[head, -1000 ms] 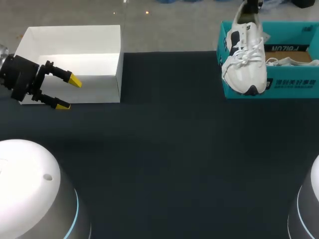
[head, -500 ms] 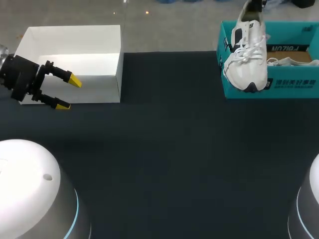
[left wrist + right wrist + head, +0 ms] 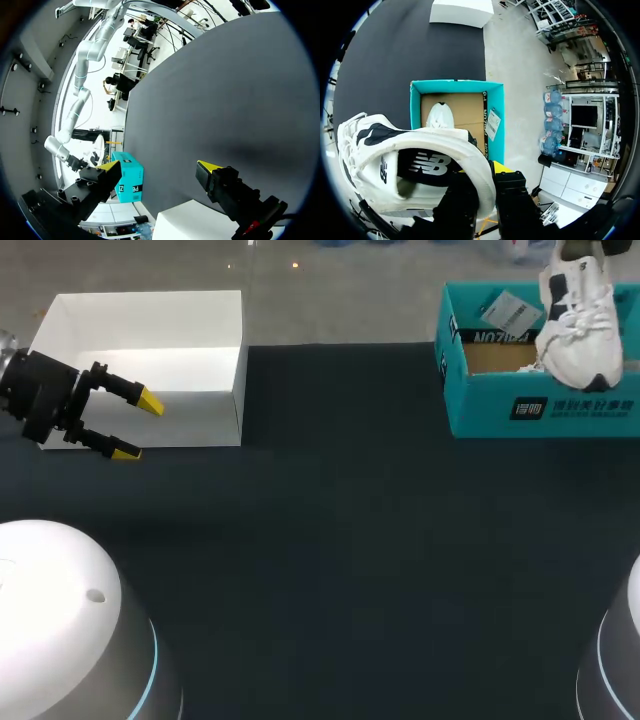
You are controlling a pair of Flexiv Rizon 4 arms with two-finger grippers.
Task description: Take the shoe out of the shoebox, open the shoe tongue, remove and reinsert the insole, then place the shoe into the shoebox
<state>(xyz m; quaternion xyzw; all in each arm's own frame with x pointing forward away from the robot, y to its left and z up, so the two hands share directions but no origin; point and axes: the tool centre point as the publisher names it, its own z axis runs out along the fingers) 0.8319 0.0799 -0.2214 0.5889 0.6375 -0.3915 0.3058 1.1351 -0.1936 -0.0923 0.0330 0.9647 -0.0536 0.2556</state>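
Tabletop (image 3: 340, 540) is stretching dark across the lower and middle frame, offering broad room for setting the shoe down. At mid-left, the left gripper (image 3: 138, 427) is hanging spread wide, gripping nothing, beside the white box (image 3: 225, 390). At upper right, the right gripper (image 3: 487, 175) is pinching the white sneaker (image 3: 575, 330) by its heel collar, toe-down over the teal shoebox (image 3: 500, 415). The toe should be clearing the front wall before any lowering.

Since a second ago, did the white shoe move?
Yes. The white sneaker moved right, from the left end of the teal shoebox to its right end.
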